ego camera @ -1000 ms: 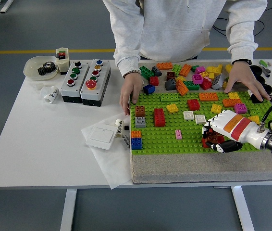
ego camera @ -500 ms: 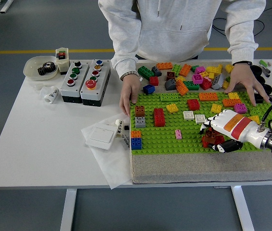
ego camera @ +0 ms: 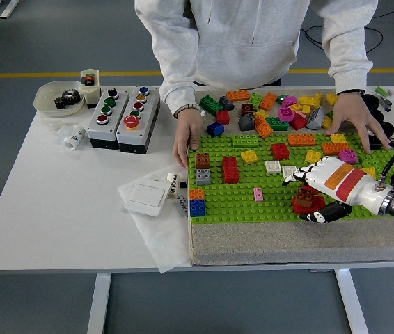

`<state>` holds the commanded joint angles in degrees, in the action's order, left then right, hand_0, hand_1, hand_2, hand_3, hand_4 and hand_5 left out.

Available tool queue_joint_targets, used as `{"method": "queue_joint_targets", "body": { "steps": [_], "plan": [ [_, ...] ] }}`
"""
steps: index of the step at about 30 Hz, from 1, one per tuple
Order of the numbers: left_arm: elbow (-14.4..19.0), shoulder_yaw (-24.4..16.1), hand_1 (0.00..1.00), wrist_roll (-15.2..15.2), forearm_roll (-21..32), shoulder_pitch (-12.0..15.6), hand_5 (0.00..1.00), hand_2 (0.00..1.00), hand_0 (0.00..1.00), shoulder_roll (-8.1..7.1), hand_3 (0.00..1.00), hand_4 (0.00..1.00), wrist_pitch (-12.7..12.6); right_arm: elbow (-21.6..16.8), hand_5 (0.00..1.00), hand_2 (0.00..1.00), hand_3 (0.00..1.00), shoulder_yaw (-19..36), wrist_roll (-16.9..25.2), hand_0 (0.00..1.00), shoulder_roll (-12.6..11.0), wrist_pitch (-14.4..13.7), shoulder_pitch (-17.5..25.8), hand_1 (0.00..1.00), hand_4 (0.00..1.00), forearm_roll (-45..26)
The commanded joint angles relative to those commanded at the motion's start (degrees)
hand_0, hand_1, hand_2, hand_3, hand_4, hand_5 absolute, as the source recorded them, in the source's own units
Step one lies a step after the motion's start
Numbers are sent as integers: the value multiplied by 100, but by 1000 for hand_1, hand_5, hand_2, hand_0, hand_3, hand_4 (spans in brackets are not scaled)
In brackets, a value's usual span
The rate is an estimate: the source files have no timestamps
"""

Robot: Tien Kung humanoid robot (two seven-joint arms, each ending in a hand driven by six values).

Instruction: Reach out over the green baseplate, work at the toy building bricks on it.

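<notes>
At the table's left we see a pale bowl [ego camera: 52, 99] holding dark gears, then two grey push-button boxes [ego camera: 124, 117] side by side, and a white square switch [ego camera: 146, 197] lying on a sheet of white paper [ego camera: 156, 221]. A label beside the switch carries print too small for us to read.

The green baseplate [ego camera: 280, 195] sits on a grey pad at the table's right half, studded with scattered bricks: a brown-on-grey stack [ego camera: 202, 168], an orange-on-blue stack [ego camera: 197, 203], a red brick [ego camera: 231, 169], a small pink one [ego camera: 258, 194]. A loose pile of bricks [ego camera: 266, 111] lies just beyond its far edge.

A person's hands [ego camera: 187, 136] press the plate's far corners.

Our right hand [ego camera: 310, 197], white with black fingertips, is open around the red and brown brick [ego camera: 306, 199] near the plate's front right. Against the earlier frames, our fingers have opened wider; the person has leaned leftward.
</notes>
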<state>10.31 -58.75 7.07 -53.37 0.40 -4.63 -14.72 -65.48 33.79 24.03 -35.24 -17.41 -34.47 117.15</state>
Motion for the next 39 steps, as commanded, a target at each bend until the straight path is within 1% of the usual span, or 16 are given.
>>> {"method": "queue_joint_targets", "body": {
  "steps": [2, 3, 6, 8, 9, 10, 14, 15, 17, 20, 21, 22, 26, 27, 32, 39],
  "plan": [
    [0, 4, 800, 0, 3, 7, 694, 848, 760, 0, 755, 785, 0, -59, 280, 712, 756, 96, -50, 347, -14, 9, 41, 498, 890, 25],
    [0, 2, 799, 0, -1, 12, 695, 848, 759, 0, 753, 785, 0, -132, 312, 728, 798, 192, -121, 357, -31, 56, 87, 514, 942, 48],
    [0, -2, 799, 1, -13, 19, 695, 848, 759, -1, 753, 785, 1, -304, 312, 728, 798, 390, -254, 357, -75, 127, 198, 514, 942, 19],
    [0, -3, 799, -2, -22, 24, 695, 848, 759, -4, 753, 785, 3, -542, 312, 728, 798, 596, -490, 357, -136, 161, 367, 514, 942, -254],
    [0, -9, 800, -2, -30, 29, 695, 848, 760, -4, 753, 785, 3, -654, 371, 725, 771, 685, -621, 522, -165, 157, 450, 606, 971, -396],
    [0, -18, 800, -1, -41, 34, 695, 848, 760, -5, 753, 785, 3, -862, 371, 725, 771, 840, -870, 522, -202, 157, 595, 606, 971, -656],
    [0, -50, 800, 4, -92, 52, 695, 848, 760, -9, 753, 785, 10, -1453, 371, 725, 771, 1170, -1551, 522, -284, 181, 893, 606, 971, -1572],
    [0, -53, 800, 5, -98, 56, 695, 848, 759, -10, 752, 785, 11, -1552, 407, 734, 702, 1208, -1655, 659, -299, 186, 929, 660, 891, -1796],
    [0, -49, 800, 6, -108, 64, 695, 848, 759, -16, 752, 785, 16, -1899, 407, 734, 702, 1321, -2027, 659, -356, 253, 1035, 660, 891, -2309],
    [0, -43, 800, 7, -110, 66, 695, 848, 759, -21, 752, 785, 20, -2254, 407, 734, 702, 1388, -2373, 659, -412, 352, 1104, 660, 891, -3015],
    [0, -38, 799, 6, -106, 65, 696, 848, 760, -22, 752, 785, 21, -2300, 422, 743, 608, 1391, -2406, 722, -420, 363, 1111, 697, 763, -3218],
    [0, -22, 799, 3, -89, 60, 696, 848, 760, -24, 752, 785, 22, -2393, 422, 743, 608, 1366, -2455, 722, -442, 396, 1123, 697, 763, -3479],
    [0, 6, 799, -5, -53, 39, 696, 848, 760, -25, 752, 785, 19, -2556, 422, 743, 608, 1254, -2661, 722, -465, 474, 1137, 697, 763, -4359],
    [0, 10, 798, -6, -49, 35, 696, 847, 759, -26, 752, 784, 19, -2576, 424, 736, 582, 1236, -2709, 711, -466, 481, 1139, 696, 747, -4448],
    [0, 43, 798, -13, -11, 18, 696, 847, 759, -28, 752, 784, 17, -2669, 424, 736, 582, 1036, -2931, 711, -487, 624, 1100, 696, 747, -4495],
    [0, 86, 797, -13, 29, 5, 696, 846, 759, -28, 752, 784, 18, -2682, 440, 725, 566, 823, -2962, 701, -465, 796, 1058, 688, 744, -4454]
  ]
}}
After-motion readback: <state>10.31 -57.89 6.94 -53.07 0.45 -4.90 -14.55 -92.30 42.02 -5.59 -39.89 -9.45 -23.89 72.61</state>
